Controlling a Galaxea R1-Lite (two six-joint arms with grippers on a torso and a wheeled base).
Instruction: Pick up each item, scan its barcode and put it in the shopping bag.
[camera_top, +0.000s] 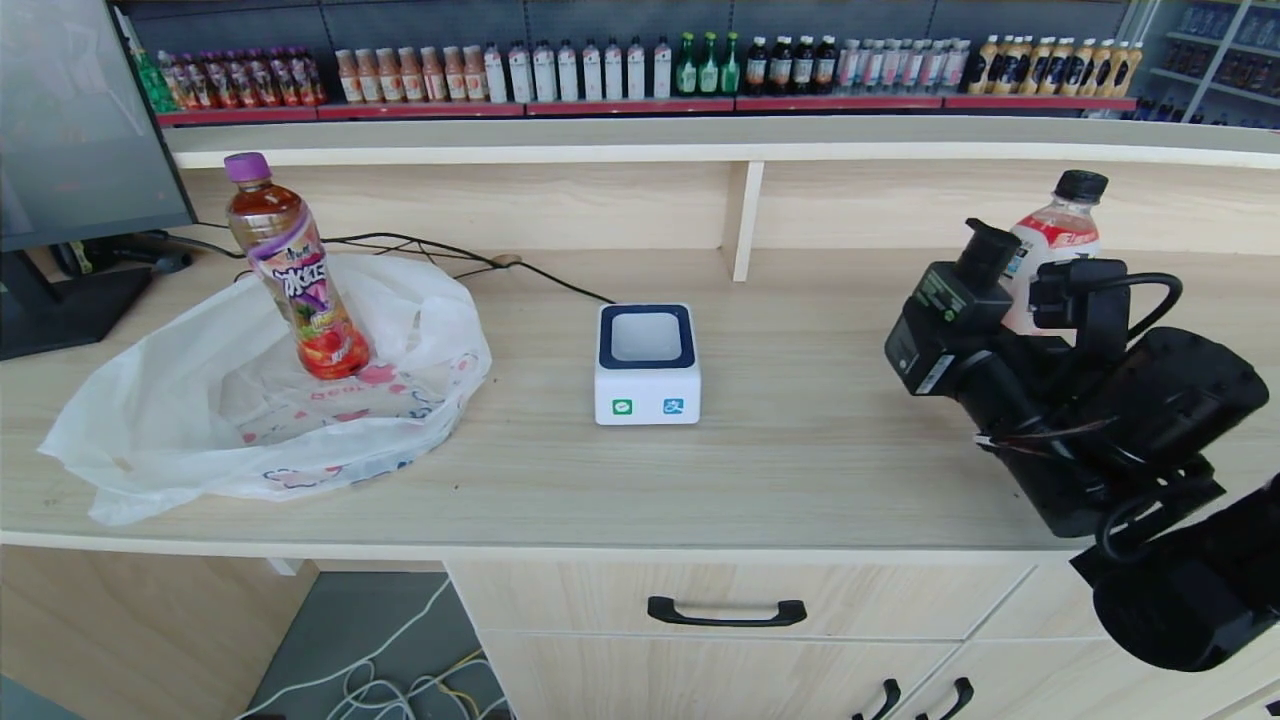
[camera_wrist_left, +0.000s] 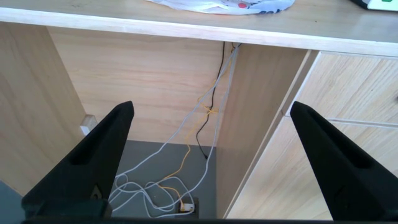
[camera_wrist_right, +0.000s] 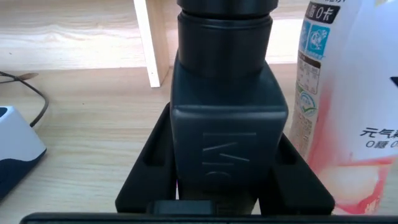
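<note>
Black fingers (camera_wrist_left: 93, 162) of the left gripper (camera_wrist_left: 211, 112) hang spread wide and empty below the counter (camera_top: 800, 450), parked I guess. Up top, the right gripper (camera_wrist_right: 222, 168) clamps a black bottle (camera_top: 940, 310) right of the scanner (camera_top: 647, 365), presumably for scanning. A tea bottle (camera_top: 300, 280) stands in the bag (camera_top: 150, 420), and a pink bottle (camera_top: 1060, 240) waits behind.

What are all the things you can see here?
counter: one, light wood, in front
shopping bag: one, white, counter's left
purple-capped bottle: one, reddish, standing on the spread shopping bag
scanner: one, white with blue rim, counter's middle
black-capped bottle: one, pinkish white, counter's right
monitor: one, dark, far left
cables: a few, black, behind the shopping bag
shelf bottles: many, mixed colours, back wall
drawer handles: three, black, under the counter
left gripper: one, black, open, below the counter's edge
right gripper: one, black, by the black-capped bottle
</note>
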